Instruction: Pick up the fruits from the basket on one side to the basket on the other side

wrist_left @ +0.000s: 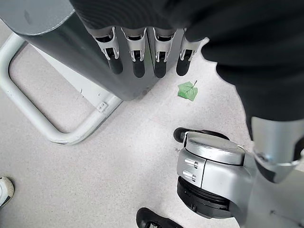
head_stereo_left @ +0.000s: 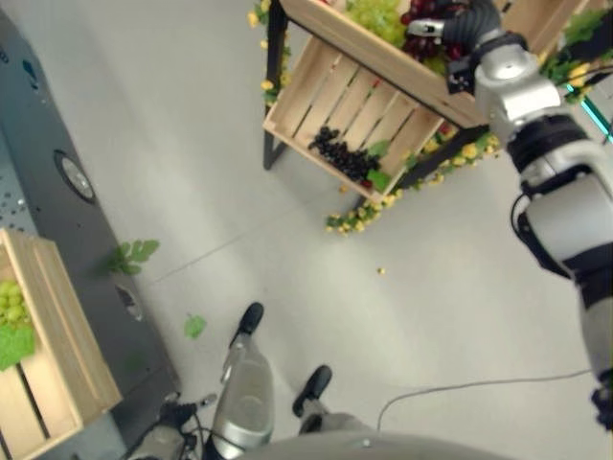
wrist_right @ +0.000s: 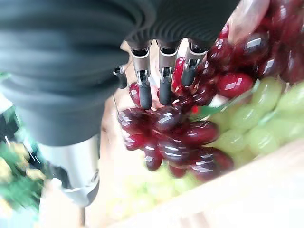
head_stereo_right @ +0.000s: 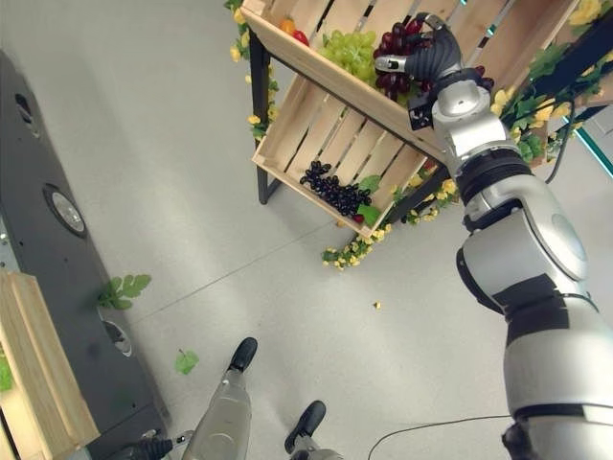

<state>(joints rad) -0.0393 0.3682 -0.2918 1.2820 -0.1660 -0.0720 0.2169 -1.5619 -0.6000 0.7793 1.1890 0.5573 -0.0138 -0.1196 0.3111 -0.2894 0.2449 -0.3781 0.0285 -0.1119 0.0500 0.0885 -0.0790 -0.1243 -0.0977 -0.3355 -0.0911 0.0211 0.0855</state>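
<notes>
Our right hand (head_stereo_right: 426,53) in far crate (head_stereo_right: 316,67), fingers open at red grapes (wrist_right: 175,128); we should leave them, draw open hand back. Left hand (wrist_left: 142,57) straight-fingered, empty.

Right hand (head_stereo_right: 433,56) raised, fingers open; left hand (wrist_left: 142,52) hangs open.

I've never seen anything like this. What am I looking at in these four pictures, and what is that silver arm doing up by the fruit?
It is a humanoid robot. Two pictures come from cameras in its head, looking down; two from cameras on its wrists. Its right robot hand reaches into the top crate of a wooden stand, fingers open at a bunch of red grapes beside green grapes. Black grapes lie in the lower crate. Its left robot hand hangs low above the floor, fingers straight, holding nothing.
</notes>
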